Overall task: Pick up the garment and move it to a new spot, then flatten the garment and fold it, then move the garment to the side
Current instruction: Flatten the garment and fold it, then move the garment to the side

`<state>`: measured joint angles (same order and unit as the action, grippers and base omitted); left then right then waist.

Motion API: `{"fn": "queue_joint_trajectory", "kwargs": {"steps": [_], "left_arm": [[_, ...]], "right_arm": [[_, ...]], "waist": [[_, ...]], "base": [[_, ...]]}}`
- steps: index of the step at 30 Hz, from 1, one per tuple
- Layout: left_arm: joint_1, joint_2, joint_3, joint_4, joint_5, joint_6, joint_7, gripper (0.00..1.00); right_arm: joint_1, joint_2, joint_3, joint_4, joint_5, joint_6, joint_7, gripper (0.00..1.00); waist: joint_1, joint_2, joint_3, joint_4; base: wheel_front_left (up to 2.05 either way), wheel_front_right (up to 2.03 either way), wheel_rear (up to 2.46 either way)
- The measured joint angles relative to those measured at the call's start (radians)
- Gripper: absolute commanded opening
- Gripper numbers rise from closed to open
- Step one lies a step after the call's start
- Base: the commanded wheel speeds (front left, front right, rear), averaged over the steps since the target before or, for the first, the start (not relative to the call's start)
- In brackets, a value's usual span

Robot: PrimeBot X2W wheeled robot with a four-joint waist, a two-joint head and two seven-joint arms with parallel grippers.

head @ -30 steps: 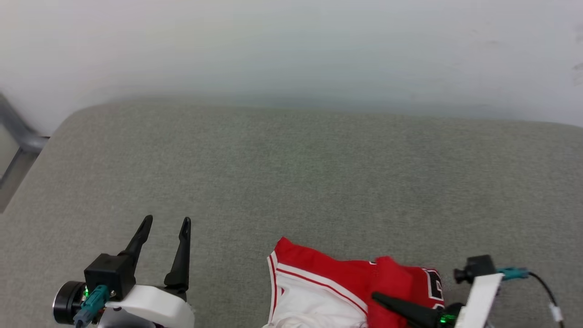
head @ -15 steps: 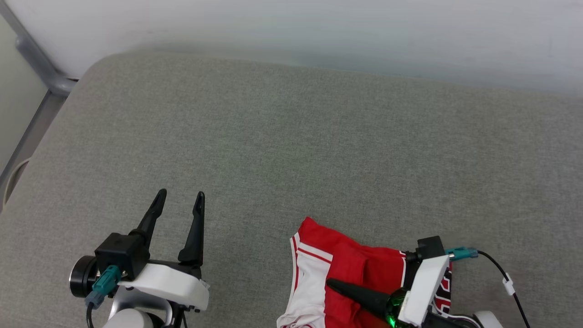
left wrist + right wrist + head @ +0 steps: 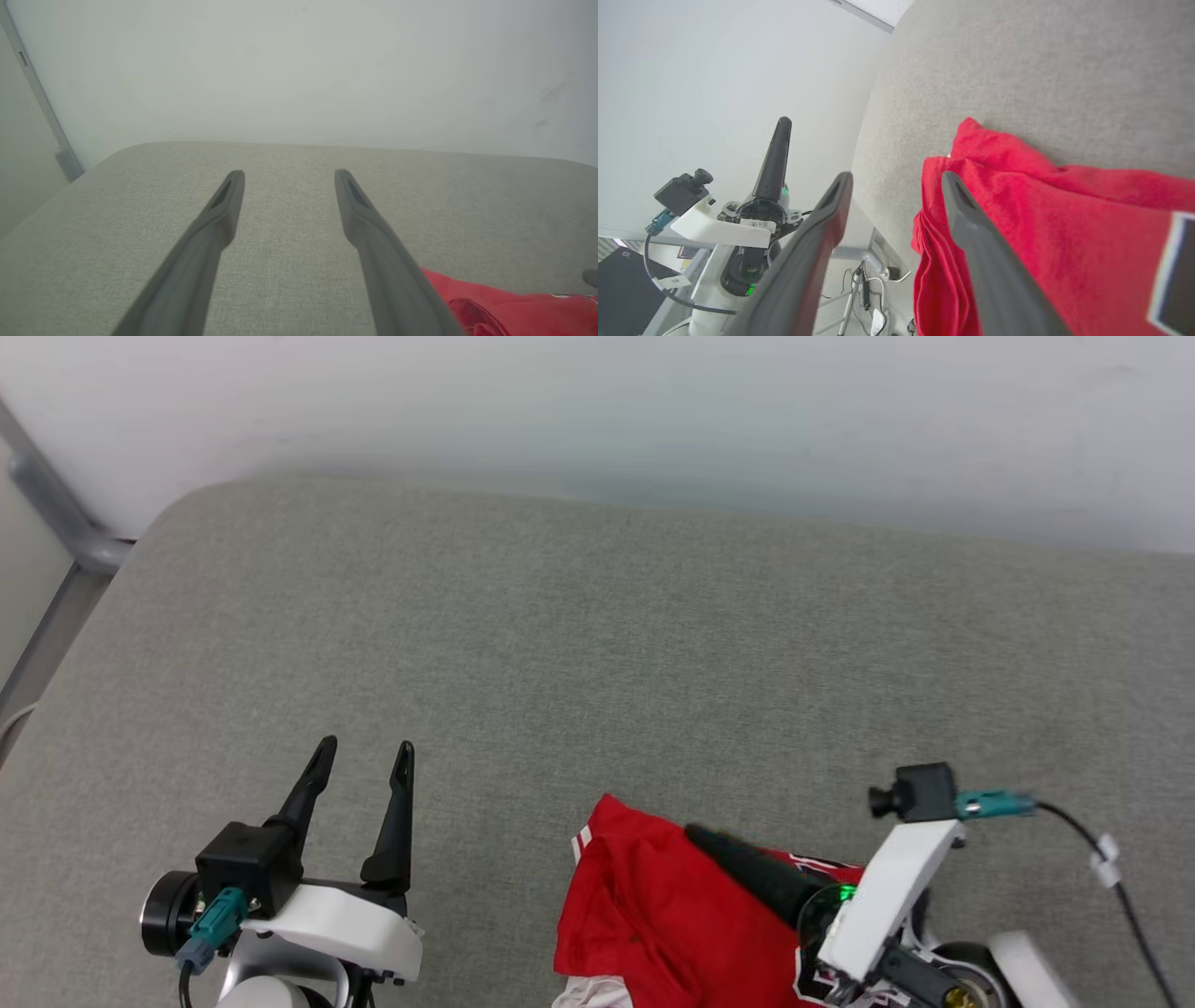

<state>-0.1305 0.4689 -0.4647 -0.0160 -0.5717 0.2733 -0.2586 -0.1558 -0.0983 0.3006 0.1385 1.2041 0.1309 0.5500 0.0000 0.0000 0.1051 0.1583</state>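
The garment (image 3: 653, 915), a red jersey, lies crumpled at the near edge of the grey padded surface (image 3: 597, 644), with a bit of black-and-white print by my right wrist. It also shows in the left wrist view (image 3: 504, 308) and the right wrist view (image 3: 1064, 219). My right gripper (image 3: 709, 845) hovers over it, pointing left. Its jaws stand open (image 3: 896, 179), one finger over the red cloth and the other past the garment's edge, with nothing held. To the garment's left, my left gripper (image 3: 366, 751) is open and empty above bare surface (image 3: 288, 175).
A pale wall (image 3: 597, 411) runs behind the surface. A grey metal post (image 3: 56, 513) stands at the far left corner. The garment hangs slightly over the near edge, beyond which cables and a frame (image 3: 864, 284) show below.
My right gripper has opened and let go of the garment, then moved across at about the same height. The cloth has flopped over, so red fabric now covers the white panel. The head camera has shifted.
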Motion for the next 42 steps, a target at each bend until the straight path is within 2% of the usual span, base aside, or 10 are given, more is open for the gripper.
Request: {"fn": "queue_joint_trajectory", "kwargs": {"steps": [5, 9, 17, 24, 30, 42], "left_arm": [[0.007, 0.006, 0.001, 0.001, 0.0, 0.007, 0.001, 1.0], [0.025, 0.012, 0.0, 0.009, -0.001, 0.012, 0.003, 1.0], [0.052, 0.028, 0.013, 0.012, -0.003, 0.034, 0.003, 1.0], [0.082, 0.043, 0.03, 0.007, -0.004, 0.051, 0.003, 1.0], [0.106, 0.04, 0.036, 0.024, -0.003, 0.054, 0.001, 1.0], [0.127, 0.02, 0.053, 0.082, -0.003, 0.04, -0.001, 1.0]], "right_arm": [[0.001, -0.055, -0.037, -0.071, -0.19, 0.0, -0.155, 1.0], [0.024, -0.091, -0.126, -0.083, -0.399, 0.0, -0.273, 1.0], [0.106, -0.045, -0.32, -0.184, -0.663, 0.0, -0.362, 1.0], [0.182, 0.001, -0.409, -0.306, -0.892, 0.0, -0.433, 1.0], [0.243, 0.007, -0.398, -0.318, -0.991, 0.0, -0.463, 1.0], [0.3, 0.034, -0.387, -0.337, -1.012, 0.0, -0.484, 1.0]], "waist": [[0.0, 0.0, -0.025, -0.035], [0.0, 0.0, -0.045, -0.063], [-0.0001, 0.0, -0.095, -0.109], [-0.0001, 0.0, -0.132, -0.134], [-0.0001, 0.0, -0.154, -0.142], [-0.0001, 0.0, -0.175, -0.151]], "base": [[0.0, 0.0, 0.0], [0.0, 0.0, 0.0], [0.0, 0.0, 0.0], [0.0, 0.0, 0.0], [0.0, 0.0, 0.0], [0.0, 0.0, 0.0]]}}
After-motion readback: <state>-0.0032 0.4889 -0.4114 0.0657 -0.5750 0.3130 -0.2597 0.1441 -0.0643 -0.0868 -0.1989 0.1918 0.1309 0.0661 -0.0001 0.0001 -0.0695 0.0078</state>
